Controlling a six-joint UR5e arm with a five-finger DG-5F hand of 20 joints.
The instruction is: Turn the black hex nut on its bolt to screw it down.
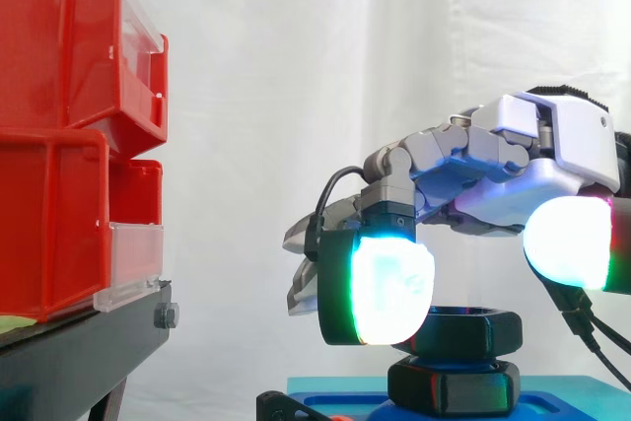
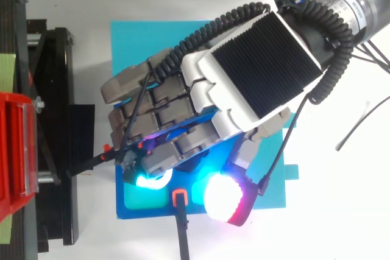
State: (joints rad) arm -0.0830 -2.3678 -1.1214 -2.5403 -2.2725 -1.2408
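Hand hovers over black nut, btm ctr-right of side view, on blue base; can't tell if gripping it.

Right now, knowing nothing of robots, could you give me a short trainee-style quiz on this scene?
1. True or false: the black hex nut sits above the blue base plate.
2. In the side view, the stacked red plastic bins stand on which side of the robot's grey-and-white hand? A left, B right.
3. Fill in: the curtain behind the work is ____.
Key: 1 true; 2 A; 3 white.
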